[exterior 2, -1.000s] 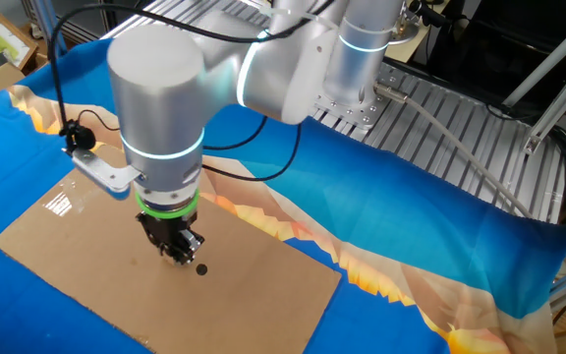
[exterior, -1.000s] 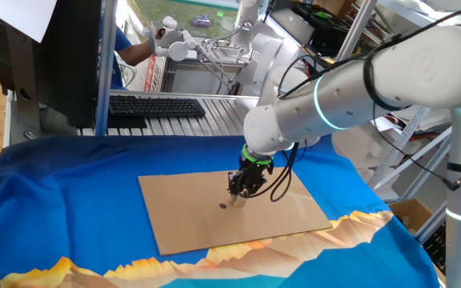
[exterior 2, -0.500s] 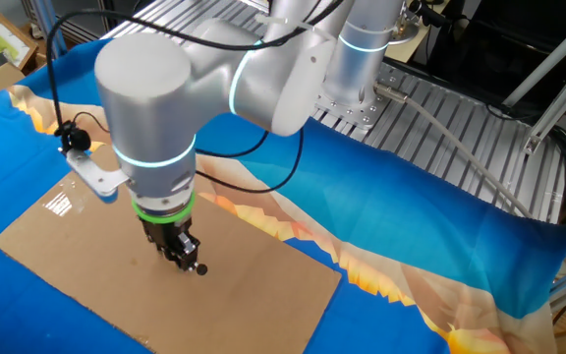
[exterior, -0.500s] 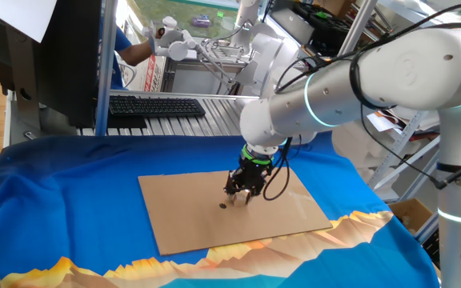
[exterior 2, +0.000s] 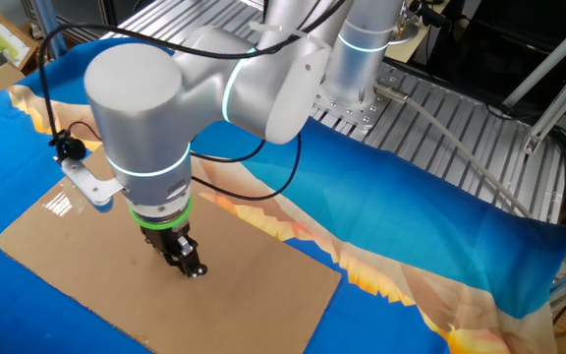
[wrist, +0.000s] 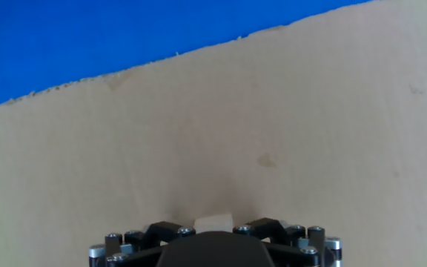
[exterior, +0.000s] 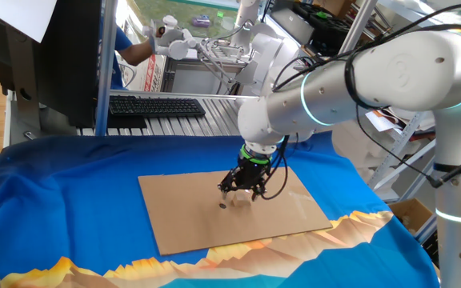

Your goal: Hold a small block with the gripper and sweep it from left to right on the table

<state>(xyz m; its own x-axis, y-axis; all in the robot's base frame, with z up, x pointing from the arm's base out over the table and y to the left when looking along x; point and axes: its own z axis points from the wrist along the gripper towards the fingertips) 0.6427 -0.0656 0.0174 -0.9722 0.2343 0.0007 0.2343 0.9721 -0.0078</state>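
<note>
My gripper [exterior: 239,193], a black claw under a green collar, stands upright with its tips a little above the brown cardboard [exterior: 184,218] of the table. In the hand view the small block [wrist: 213,221], a pale tan cube, sits between the two black fingers [wrist: 170,229], which are open at its sides. The block is on the cardboard [wrist: 288,111]. In the other fixed view the gripper [exterior 2: 188,264] is near the cardboard's right half, and the block is too small to make out there.
A small dark dot [exterior: 222,205] lies on the cardboard just left of the gripper. Blue cloth [exterior: 54,200] with an orange jagged print [exterior: 358,220] surrounds the cardboard. A slatted metal bench with a black keyboard [exterior: 154,106] stands behind the table.
The gripper, with the block in it, has stayed in place over the cardboard, and the arm's wrist has turned.
</note>
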